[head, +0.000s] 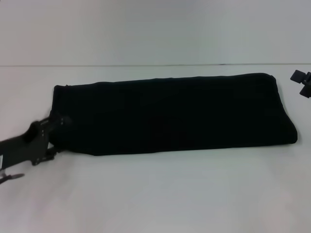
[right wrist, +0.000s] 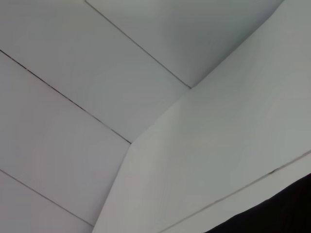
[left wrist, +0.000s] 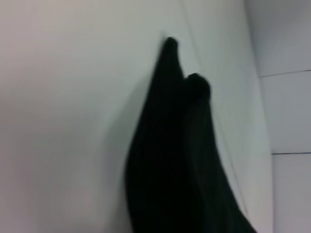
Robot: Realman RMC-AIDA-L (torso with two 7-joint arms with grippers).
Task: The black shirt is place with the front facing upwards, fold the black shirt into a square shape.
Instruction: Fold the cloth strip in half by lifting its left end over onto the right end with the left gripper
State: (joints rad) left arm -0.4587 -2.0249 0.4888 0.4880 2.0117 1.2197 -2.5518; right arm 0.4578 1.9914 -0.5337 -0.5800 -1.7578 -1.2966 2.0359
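Black shirt (head: 175,114) lies folded into a long band across your white table (head: 155,194); no print or label shows. Your left gripper (head: 57,127) sits at its left end, right gripper (head: 302,82) just beside the far right corner; the right one is open, gripping nothing; whether the left one grips, you cannot tell.

Soft, even, cool light washes the white counter (head: 160,194) almost shadowless, all three views look hazy and slightly out of focus, and the black shirt (head: 170,114) reads as a flat dark mass without fold detail.
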